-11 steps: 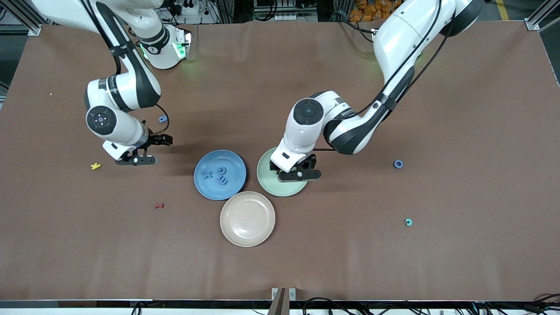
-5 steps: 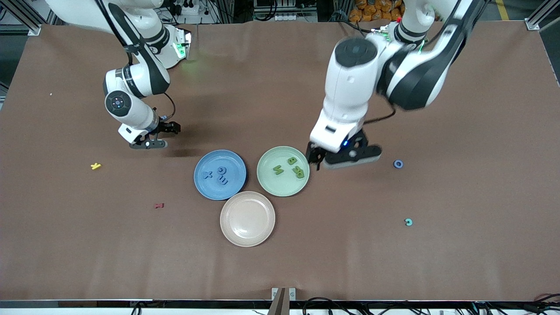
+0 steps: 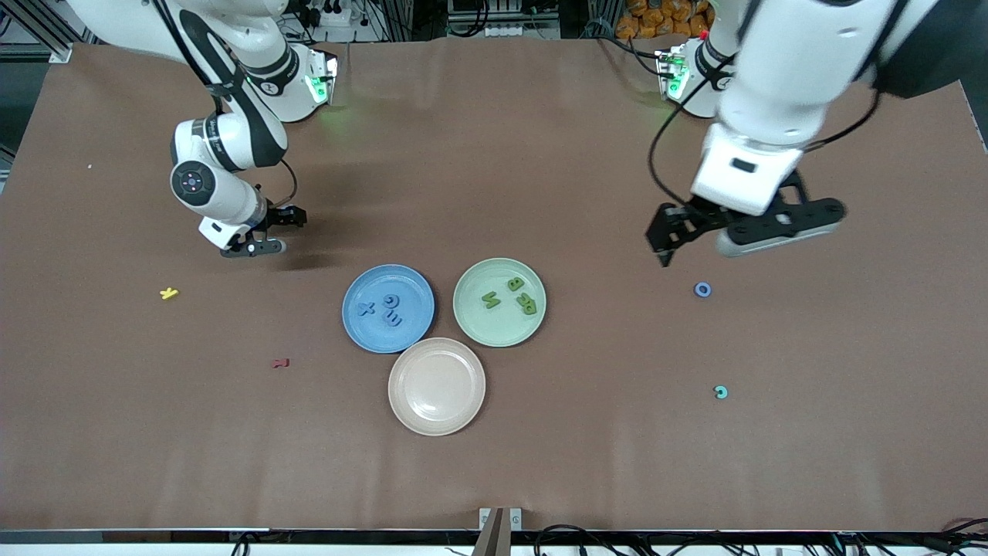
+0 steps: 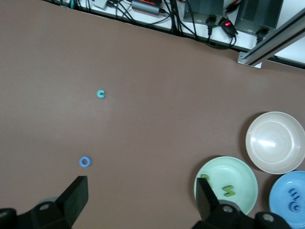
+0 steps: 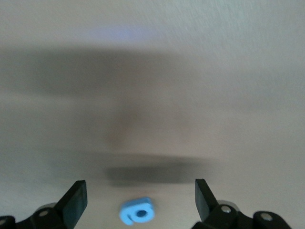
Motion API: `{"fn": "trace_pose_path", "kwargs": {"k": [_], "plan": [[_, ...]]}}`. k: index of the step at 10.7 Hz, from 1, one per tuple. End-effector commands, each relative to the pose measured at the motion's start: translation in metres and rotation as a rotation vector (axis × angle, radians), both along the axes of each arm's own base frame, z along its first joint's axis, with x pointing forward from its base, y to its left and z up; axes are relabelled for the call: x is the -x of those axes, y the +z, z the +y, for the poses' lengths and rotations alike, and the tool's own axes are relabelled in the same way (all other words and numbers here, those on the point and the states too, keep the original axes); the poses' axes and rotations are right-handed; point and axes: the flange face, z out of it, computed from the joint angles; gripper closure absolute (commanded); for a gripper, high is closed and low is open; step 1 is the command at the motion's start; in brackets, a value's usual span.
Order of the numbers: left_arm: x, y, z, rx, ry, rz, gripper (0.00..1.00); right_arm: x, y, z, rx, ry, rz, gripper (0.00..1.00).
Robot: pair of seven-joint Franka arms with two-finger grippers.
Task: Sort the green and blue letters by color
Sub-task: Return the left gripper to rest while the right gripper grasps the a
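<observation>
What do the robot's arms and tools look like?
Both arms are glossy white with black joint bands and black cables along them. Green lights glow at their bases. The left tool and right tool are black, each with two flat black fingers.

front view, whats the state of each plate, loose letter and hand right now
Round blue plate: holds three blue letters.
Round green plate: holds three green letters.
Round beige plate: nothing in it.
Blue ring-shaped letter: loose on the table.
Small blue letter: loose on the table.
Left hand: open, up over the table.
Right hand: open above the small blue letter.
</observation>
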Motion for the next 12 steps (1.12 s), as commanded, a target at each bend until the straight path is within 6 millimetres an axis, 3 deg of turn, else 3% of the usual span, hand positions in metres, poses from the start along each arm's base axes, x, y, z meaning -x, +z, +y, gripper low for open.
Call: {"fn": "trace_pose_path", "kwargs": {"k": [1,4,7,9,12], "plan": [[0.012,0.031,0.069,-0.014,-0.106,0.053,0.00,0.018,-0.019,-0.019,-0.042,0.021,0.054,0.00],[0.012,0.043,0.133,-0.016,-0.195,0.112,0.00,0.025,-0.025,-0.019,-0.040,0.020,0.113,0.00],[0.019,0.052,0.189,-0.001,-0.152,0.160,0.00,0.028,-0.025,-0.020,-0.034,0.015,0.148,0.00],[0.017,0.052,0.205,0.014,-0.123,0.159,0.00,0.026,-0.024,-0.016,-0.032,0.019,0.145,0.00],[0.012,0.046,0.208,0.016,-0.118,0.169,0.00,0.020,-0.021,-0.014,-0.031,0.021,0.133,0.00]]}}
